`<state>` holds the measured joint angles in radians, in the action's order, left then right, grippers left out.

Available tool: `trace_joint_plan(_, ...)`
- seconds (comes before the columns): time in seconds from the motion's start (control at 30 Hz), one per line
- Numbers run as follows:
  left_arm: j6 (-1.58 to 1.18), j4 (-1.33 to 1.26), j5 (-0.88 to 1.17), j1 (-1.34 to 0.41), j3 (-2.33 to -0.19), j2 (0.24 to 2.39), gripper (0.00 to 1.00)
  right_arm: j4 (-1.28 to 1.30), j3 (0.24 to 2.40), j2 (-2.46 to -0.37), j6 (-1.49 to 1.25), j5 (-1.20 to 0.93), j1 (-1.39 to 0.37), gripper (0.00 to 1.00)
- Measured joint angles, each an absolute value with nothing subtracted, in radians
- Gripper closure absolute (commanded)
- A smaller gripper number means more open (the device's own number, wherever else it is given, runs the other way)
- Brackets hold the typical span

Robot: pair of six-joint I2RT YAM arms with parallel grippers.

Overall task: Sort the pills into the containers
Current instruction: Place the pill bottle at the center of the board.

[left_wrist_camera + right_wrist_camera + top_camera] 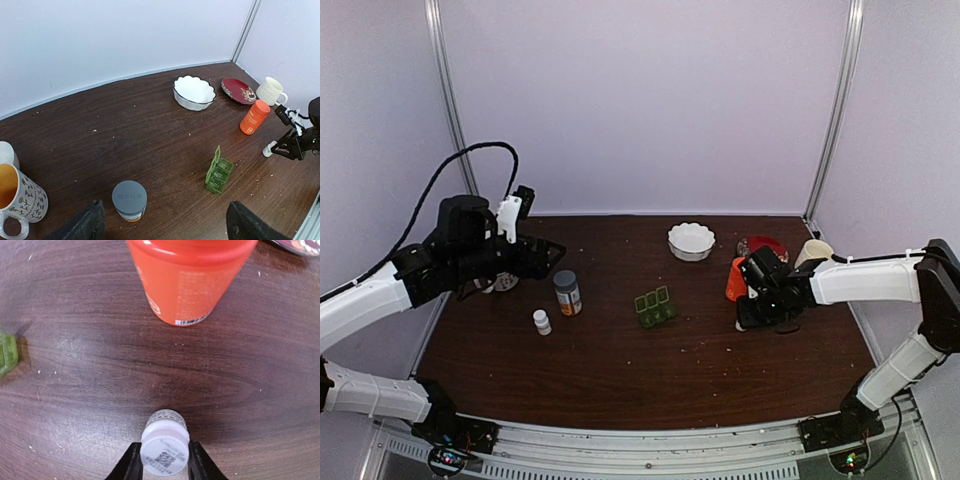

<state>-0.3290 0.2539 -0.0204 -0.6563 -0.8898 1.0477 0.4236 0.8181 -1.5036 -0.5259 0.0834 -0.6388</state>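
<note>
Clamped w/ right gripper point(165, 460) on small white bottle point(164, 442), jaws pressed to both sides of its cap; upright, axis vertical. Sitting well right of green pill box point(655, 307), w/ orange bottle point(192, 277) also right of box, a bit further back. Next move, prob.: lift, then carry left toward pill box over dark wood-grain table point(620, 380). From right wrist view, only a sliver of green at far left edge, so leftward and further back than the gripper. Short three-cell strip, long axis roughly left-right w/ slight slant, hinged lids standing up on far side, cells open to above. Translucent green plastic, thin-walled, prob. light, likely to skid if nudged. On the held bottle: smooth round white cap w/ printed code on top, labelled body below; hard plastic, maybe slippery in a pinch. Can't pick out pills: whitish specks scattered on table round box, too small to tell tablets from crumbs; none made out in cells. Left of box: grey-capped bottle point(567, 292); further left and nearer, second white bottle point(541, 321). Hovering high, left-behind box, w/ left gripper point(165, 207), fingers wide apart, nothing between. Nearer to box at table level, judging from top view: right arm.
</note>
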Motion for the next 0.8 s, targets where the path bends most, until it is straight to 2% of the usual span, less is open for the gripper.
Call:
trace_joint_plan(0.3, -0.321, 0.254, 0.009, -0.656, -0.89, 1.047, 0.13, 0.429, 0.849, -1.5, -0.447, 0.049, -0.665, 0.77)
trace_joint_plan(0.5, -0.323, 0.228, 0.053, -0.656, -0.889, 1.062, 0.13, 0.43, 0.934, -1.505, -0.353, 0.006, -0.797, 0.76)
trace_joint_plan(0.8, -0.342, 0.21, 0.13, -0.663, -0.874, 1.12, 0.14, 0.413, 1.018, -1.634, -0.276, -0.076, -0.934, 0.73)
